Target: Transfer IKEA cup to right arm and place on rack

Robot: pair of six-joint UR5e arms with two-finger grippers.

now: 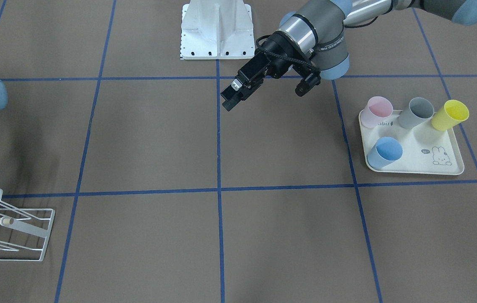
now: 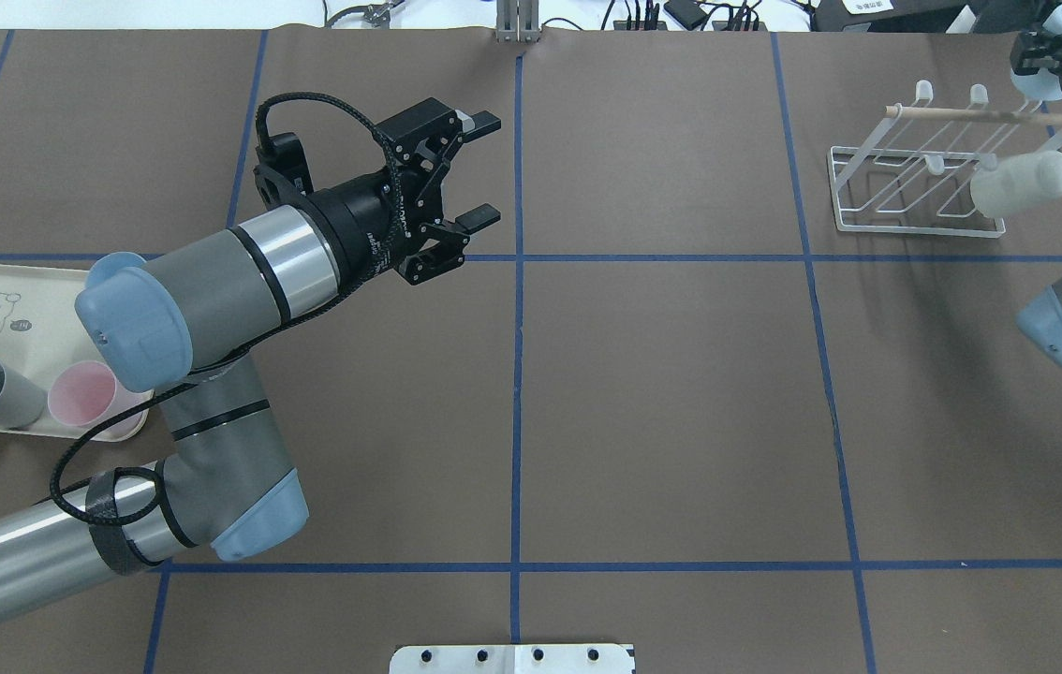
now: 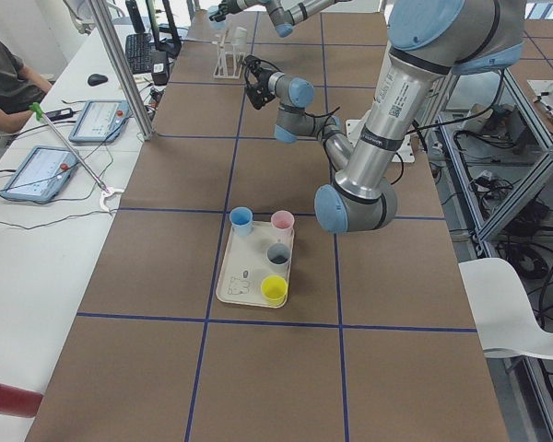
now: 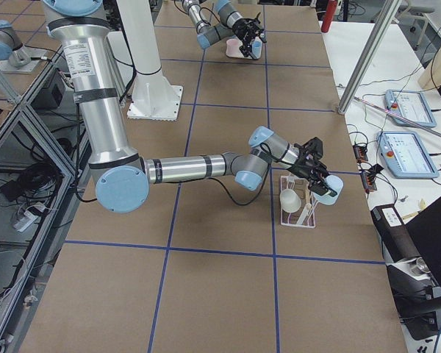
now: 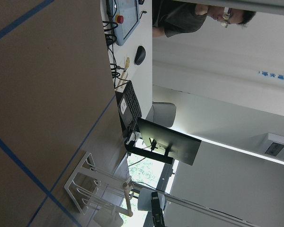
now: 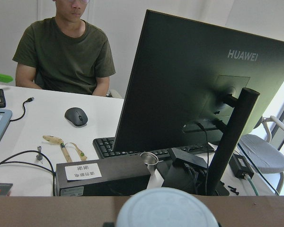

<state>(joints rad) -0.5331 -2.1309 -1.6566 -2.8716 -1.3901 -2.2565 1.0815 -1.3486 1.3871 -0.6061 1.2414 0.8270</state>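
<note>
Cup (image 6: pixel 166 208) held within right end effector (image 4: pixel 320 183).

Cream rabbit-print tray (image 1: pixel 411 162) on brown table (image 1: pixel 284 147); Huawei monitor (image 6: pixel 189 85), kbd (image 6: pixel 106 145), mouse (image 6: pixel 75 116) on white desk (image 6: pixel 38 127).

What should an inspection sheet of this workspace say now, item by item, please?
Surface: table with a brown cover and a blue tape grid.
Job's things: light blue cup held close to the rack; white cup already on the rack.
Clutter: tray carrying pink cup, grey cup, yellow cup and blue cup.
Grippers: left gripper empty, jaws open above the table; right gripper jaws closed on the light blue cup.
Cables: black cable looped over the left wrist.
Surroundings: operator and monitor beyond the table.
</note>
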